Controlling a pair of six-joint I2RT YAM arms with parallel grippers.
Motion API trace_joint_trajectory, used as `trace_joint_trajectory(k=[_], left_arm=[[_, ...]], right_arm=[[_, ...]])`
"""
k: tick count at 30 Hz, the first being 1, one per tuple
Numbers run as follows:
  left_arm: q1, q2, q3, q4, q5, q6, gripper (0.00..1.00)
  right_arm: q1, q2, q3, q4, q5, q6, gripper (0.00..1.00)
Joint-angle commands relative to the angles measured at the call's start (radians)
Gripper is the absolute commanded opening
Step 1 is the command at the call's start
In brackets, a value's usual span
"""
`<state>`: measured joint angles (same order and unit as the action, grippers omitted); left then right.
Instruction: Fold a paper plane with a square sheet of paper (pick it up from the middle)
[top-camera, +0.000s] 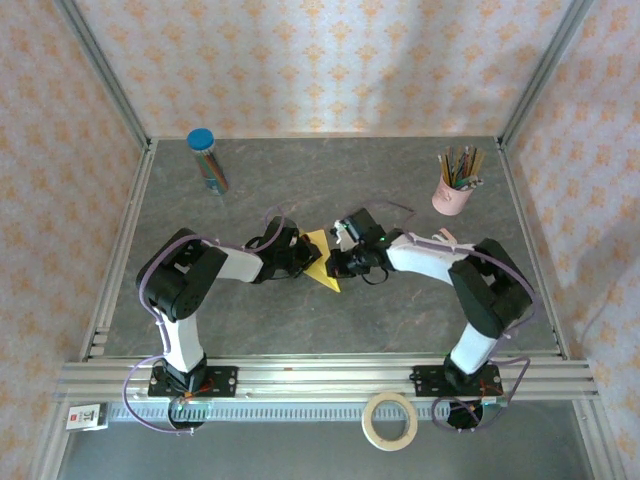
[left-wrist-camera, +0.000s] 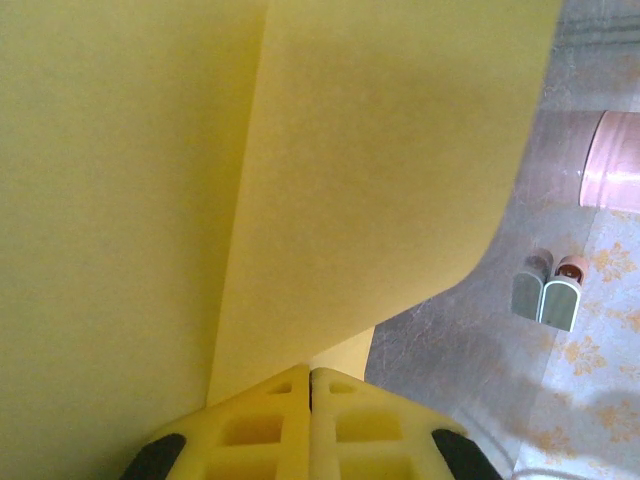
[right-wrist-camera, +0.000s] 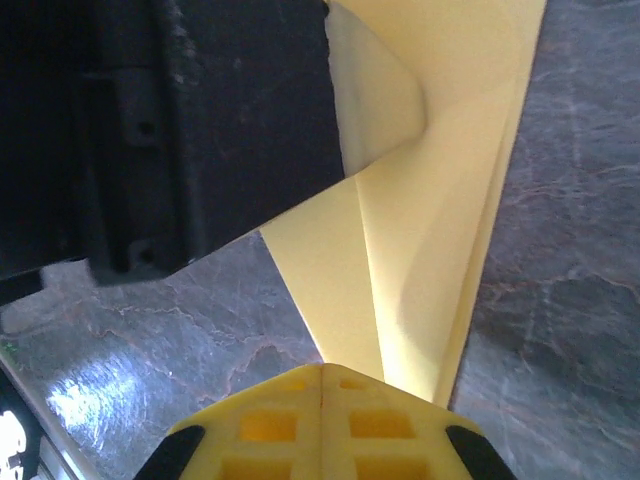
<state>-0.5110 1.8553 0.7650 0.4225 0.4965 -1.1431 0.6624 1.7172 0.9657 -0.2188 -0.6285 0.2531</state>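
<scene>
**Fingers of the left arm pinched shut on a thin yellow sheet at mid-tabletop**

Left fingers (left-wrist-camera: 255, 435) are pressed together, with the yellow sheet (left-wrist-camera: 390, 190) running in between their tips. The right fingers (right-wrist-camera: 270, 425) are closed with nothing between them, over a narrowing end of it. From above, the sheet is seen as a small triangle between the two wrists, near the middle of the tabletop (top-camera: 300, 320). Whether it touches the surface cannot be told.

The paper is judged very light, limp and easily marked. A straight fold line is seen in the left wrist view and a curled flap in the right wrist view. Tearing or stray wrinkles are to be expected if the sheet is pulled or twisted against the left grip. Hold is best taken at an edge or along a crease, with a shallow, flat pinch.

Room is tightest between the arms themselves: the left arm's black housing (right-wrist-camera: 170, 130) is seen just beside the sheet. Open tabletop is available on the near and far sides. A pink cup of pencils (top-camera: 455, 190) and a blue-capped tube (top-camera: 207, 160) stand well apart, towards the far corners.
</scene>
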Motion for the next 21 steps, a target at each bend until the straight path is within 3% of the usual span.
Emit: trace_joint_trajectory(k=[1,13,21], left_arm=[[0.002,0.082,-0.036,-0.198,-0.105,0.026,0.02],[0.001,0.101,-0.032,-0.271,-0.157,0.025,0.0],[0.001,0.12,-0.026,-0.283,-0.168,0.028,0.0]], right_arm=[[0.003,0.052,0.031,0.007,-0.034,-0.026,0.04],[0.002,0.08,-0.041,-0.091,0.041,-0.058,0.01],[-0.01,0.01,-0.127,-0.111,0.009,-0.064,0.01]])
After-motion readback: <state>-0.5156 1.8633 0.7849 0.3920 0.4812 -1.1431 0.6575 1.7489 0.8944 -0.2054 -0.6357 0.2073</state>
